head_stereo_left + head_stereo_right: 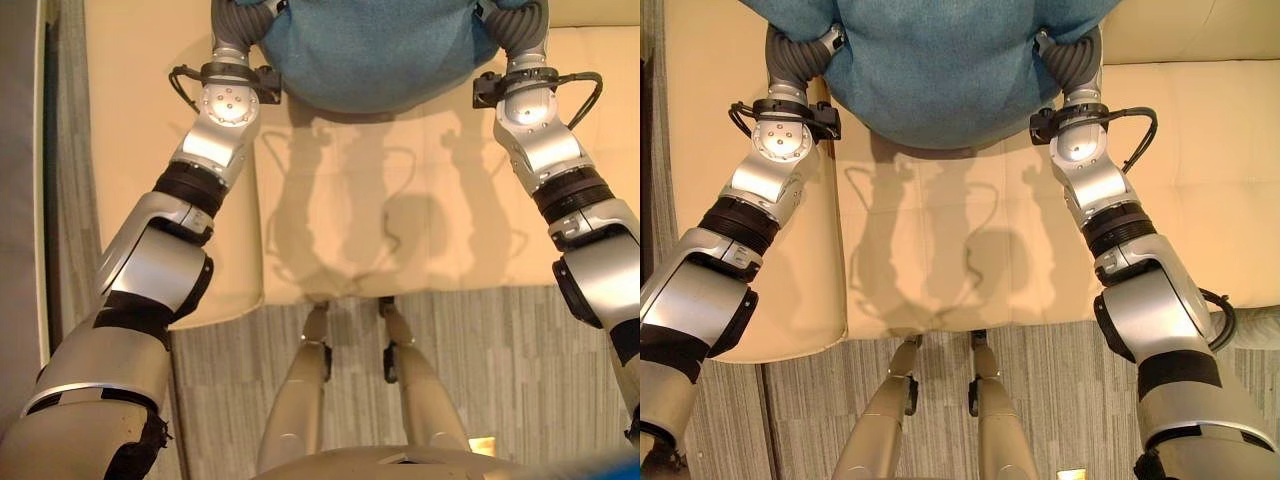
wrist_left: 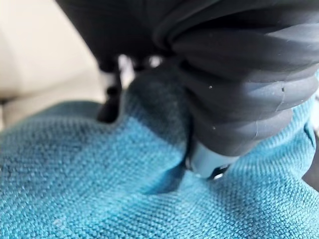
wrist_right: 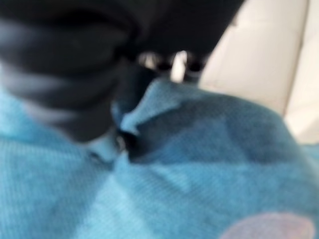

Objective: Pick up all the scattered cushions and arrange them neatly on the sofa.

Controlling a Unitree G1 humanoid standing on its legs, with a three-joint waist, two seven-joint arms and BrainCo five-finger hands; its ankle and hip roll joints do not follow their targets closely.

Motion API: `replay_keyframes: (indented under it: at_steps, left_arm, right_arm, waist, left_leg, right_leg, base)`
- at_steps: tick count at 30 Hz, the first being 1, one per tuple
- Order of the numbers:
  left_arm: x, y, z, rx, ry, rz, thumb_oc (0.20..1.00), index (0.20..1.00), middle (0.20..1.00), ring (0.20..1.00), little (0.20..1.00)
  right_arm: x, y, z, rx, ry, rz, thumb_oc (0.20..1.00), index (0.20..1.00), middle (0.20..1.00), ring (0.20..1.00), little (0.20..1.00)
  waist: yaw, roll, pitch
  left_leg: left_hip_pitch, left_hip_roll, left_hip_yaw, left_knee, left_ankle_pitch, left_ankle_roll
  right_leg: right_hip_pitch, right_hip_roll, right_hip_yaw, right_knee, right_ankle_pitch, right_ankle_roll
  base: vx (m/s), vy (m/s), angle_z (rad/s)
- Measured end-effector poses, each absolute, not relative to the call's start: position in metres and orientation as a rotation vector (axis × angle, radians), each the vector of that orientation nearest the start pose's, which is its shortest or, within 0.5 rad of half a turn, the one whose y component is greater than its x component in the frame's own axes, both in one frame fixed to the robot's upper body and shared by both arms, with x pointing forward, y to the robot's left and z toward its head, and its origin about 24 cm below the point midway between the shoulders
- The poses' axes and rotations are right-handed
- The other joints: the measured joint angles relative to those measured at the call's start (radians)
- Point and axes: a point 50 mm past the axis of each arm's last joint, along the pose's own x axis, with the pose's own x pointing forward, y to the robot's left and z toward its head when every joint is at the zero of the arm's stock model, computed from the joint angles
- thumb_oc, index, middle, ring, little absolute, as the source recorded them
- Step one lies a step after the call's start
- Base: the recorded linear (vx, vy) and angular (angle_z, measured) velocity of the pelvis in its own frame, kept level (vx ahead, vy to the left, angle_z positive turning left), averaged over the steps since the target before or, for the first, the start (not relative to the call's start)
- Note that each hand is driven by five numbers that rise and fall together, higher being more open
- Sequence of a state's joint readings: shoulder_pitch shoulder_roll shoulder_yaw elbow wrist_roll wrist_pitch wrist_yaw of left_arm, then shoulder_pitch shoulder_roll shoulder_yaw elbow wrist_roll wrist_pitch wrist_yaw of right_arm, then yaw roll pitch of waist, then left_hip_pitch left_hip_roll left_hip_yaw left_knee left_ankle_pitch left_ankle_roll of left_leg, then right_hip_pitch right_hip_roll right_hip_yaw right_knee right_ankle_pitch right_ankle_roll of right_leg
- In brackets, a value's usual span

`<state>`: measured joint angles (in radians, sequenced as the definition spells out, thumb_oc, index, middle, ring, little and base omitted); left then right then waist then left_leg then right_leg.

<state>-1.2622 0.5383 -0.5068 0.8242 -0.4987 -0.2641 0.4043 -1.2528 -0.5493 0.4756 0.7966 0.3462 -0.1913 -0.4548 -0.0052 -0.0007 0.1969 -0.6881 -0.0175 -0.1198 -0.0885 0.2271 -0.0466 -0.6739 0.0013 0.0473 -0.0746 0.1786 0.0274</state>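
A teal woven cushion [image 1: 370, 55] hangs above the cream sofa seat [image 1: 400, 200], held between my two hands. My left hand [image 1: 232, 22] grips its left edge, and its thumb [image 2: 207, 162] digs into the fabric while dark fingertips reach past the bunched rim. My right hand [image 1: 515, 25] grips the right edge the same way. There its thumb [image 3: 102, 144] presses in and the cushion's corner [image 3: 164, 94] is folded up against the fingers. The cushion hides most of both hands' fingers in the eye views.
The sofa seat is split by a seam [image 1: 258, 220] into pads, and its backrest [image 1: 1190, 30] shows at the far right. Grey striped carpet [image 1: 500, 360] runs along the sofa's front edge and down its left side [image 1: 65, 150].
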Motion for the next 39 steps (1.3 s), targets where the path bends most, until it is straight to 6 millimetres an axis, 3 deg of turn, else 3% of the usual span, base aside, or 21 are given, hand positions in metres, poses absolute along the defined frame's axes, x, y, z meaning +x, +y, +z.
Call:
replay_keyframes:
  at_steps: [7,9,12,21,27,28,29,30,31,32,33,34,35,39]
  left_arm:
    - [0.390,0.160,0.293,0.118,-0.658,0.161,0.200,0.200,0.200,0.200,0.200]
    - [0.384,0.155,0.261,0.067,-0.608,0.130,0.200,0.200,0.200,0.200,0.200]
    - [0.382,0.151,0.248,0.052,-0.583,0.112,0.200,0.200,0.200,0.200,0.200]
    - [0.381,0.150,0.237,0.067,-0.554,0.105,0.200,0.200,0.200,0.200,0.200]
    - [0.388,0.155,0.244,0.099,-0.551,0.134,0.200,0.200,0.200,0.200,0.200]
    - [0.389,0.155,0.249,0.105,-0.559,0.138,0.344,0.344,0.344,0.344,0.344]
    - [0.390,0.154,0.254,0.105,-0.570,0.138,0.849,0.849,0.849,0.849,0.849]
    - [0.391,0.155,0.257,0.114,-0.574,0.144,0.849,0.849,0.849,0.849,0.849]
    - [0.395,0.156,0.260,0.138,-0.566,0.155,1.000,1.000,1.000,1.000,1.000]
    - [0.396,0.156,0.265,0.141,-0.571,0.160,1.000,1.000,1.000,1.000,1.000]
    - [0.400,0.158,0.270,0.164,-0.569,0.176,1.000,1.000,1.000,1.000,1.000]
    - [0.405,0.159,0.284,0.204,-0.569,0.200,1.000,1.000,1.000,1.000,1.000]
    - [0.402,0.158,0.311,0.211,-0.627,0.210,1.000,1.000,1.000,1.000,1.000]
    - [0.401,0.158,0.339,0.249,-0.667,0.239,1.000,1.000,1.000,1.000,1.000]
  right_arm:
    - [0.388,-0.168,0.296,-0.325,-0.678,-0.250,0.200,0.200,0.200,0.200,0.200]
    - [0.382,-0.176,0.265,-0.323,-0.626,-0.251,0.200,0.200,0.200,0.200,0.200]
    - [0.381,-0.179,0.252,-0.345,-0.599,-0.256,0.200,0.200,0.200,0.200,0.200]
    - [0.381,-0.182,0.240,-0.363,-0.567,-0.258,0.200,0.200,0.200,0.200,0.200]
    - [0.385,-0.172,0.245,-0.343,-0.575,-0.246,0.200,0.200,0.200,0.200,0.200]
    - [0.386,-0.170,0.249,-0.348,-0.584,-0.242,0.200,0.200,0.200,0.200,0.200]
    - [0.386,-0.169,0.253,-0.347,-0.594,-0.244,0.200,0.200,0.200,0.200,0.200]
    - [0.388,-0.169,0.256,-0.351,-0.597,-0.250,0.200,0.200,0.200,0.200,0.200]
    - [0.391,-0.168,0.259,-0.364,-0.594,-0.257,0.200,0.200,0.200,0.200,0.200]
    - [0.392,-0.167,0.264,-0.371,-0.600,-0.257,0.238,0.238,0.238,0.238,0.238]
    - [0.396,-0.166,0.268,-0.393,-0.597,-0.267,0.953,0.953,0.953,0.953,0.953]
    - [0.401,-0.164,0.283,-0.429,-0.602,-0.284,1.000,1.000,1.000,1.000,1.000]
    - [0.399,-0.160,0.307,-0.422,-0.656,-0.301,1.000,1.000,1.000,1.000,1.000]
    - [0.401,-0.168,0.336,-0.440,-0.670,-0.419,1.000,1.000,1.000,1.000,1.000]
  waist:
    - [0.006,0.000,0.000]
    - [0.015,0.001,0.001]
    - [0.015,0.001,0.001]
    - [0.010,0.001,0.001]
    - [-0.003,0.001,0.001]
    - [-0.004,0.001,0.001]
    - [-0.005,0.001,0.001]
    - [-0.006,0.001,0.001]
    - [-0.006,0.001,0.001]
    - [-0.006,0.001,0.001]
    - [-0.006,0.001,0.000]
    - [-0.008,0.001,-0.003]
    - [-0.006,0.001,-0.005]
    - [0.002,0.001,-0.005]
  left_leg:
    - [0.000,-0.003,0.004,0.000,0.000,0.000]
    - [0.051,-0.003,0.004,-0.001,0.000,0.000]
    - [0.079,-0.003,0.001,-0.002,0.000,0.000]
    - [0.084,-0.003,-0.001,-0.002,-0.009,-0.009]
    - [0.060,-0.002,-0.002,-0.002,-0.008,-0.009]
    - [0.054,-0.002,-0.002,-0.002,-0.008,-0.009]
    - [0.049,-0.002,-0.003,-0.002,-0.008,-0.008]
    - [0.044,-0.002,-0.003,-0.002,-0.007,-0.007]
    - [0.040,-0.002,-0.003,-0.002,-0.006,-0.007]
    - [0.037,-0.002,-0.002,-0.002,-0.006,-0.007]
    - [0.033,-0.002,-0.002,-0.001,-0.006,-0.007]
    - [0.013,-0.002,-0.002,0.003,-0.005,-0.006]
    - [-0.022,-0.002,-0.002,0.004,0.003,-0.009]
    - [-0.065,-0.003,-0.002,0.004,0.008,-0.005]
  right_leg:
    - [-0.009,-0.004,0.005,0.018,-0.010,0.014]
    - [0.045,-0.005,0.003,0.017,-0.015,0.020]
    - [0.076,-0.005,-0.004,0.017,-0.025,0.028]
    - [0.079,-0.006,-0.008,0.021,-0.024,0.028]
    - [0.055,-0.005,-0.011,0.024,-0.024,0.027]
    - [0.050,-0.004,-0.011,0.024,-0.024,0.027]
    - [0.044,-0.004,-0.011,0.024,-0.023,0.026]
    - [0.040,-0.004,-0.011,0.024,-0.022,0.025]
    - [0.036,-0.004,-0.011,0.024,-0.020,0.023]
    - [0.032,-0.005,-0.011,0.024,-0.020,0.023]
    - [0.028,-0.004,-0.011,0.024,-0.020,0.023]
    - [0.010,-0.004,-0.011,0.025,-0.016,0.020]
    - [-0.030,-0.003,-0.011,0.033,-0.012,0.017]
    - [-0.077,-0.004,-0.011,0.041,-0.012,0.018]
  base:
    - [0.01,0.001,-0.01]
    - [-0.01,0.008,0.02]
    - [-0.01,0.005,0.05]
    - [-0.02,0.001,0.01]
    - [0.00,0.000,0.00]
    - [0.00,0.000,0.00]
    - [0.00,0.000,0.00]
    - [0.00,0.000,0.00]
    - [0.00,0.000,0.00]
    - [0.00,0.000,0.00]
    - [0.00,0.000,0.00]
    - [0.00,0.000,0.00]
    - [0.00,0.000,0.00]
    - [0.03,-0.002,0.00]
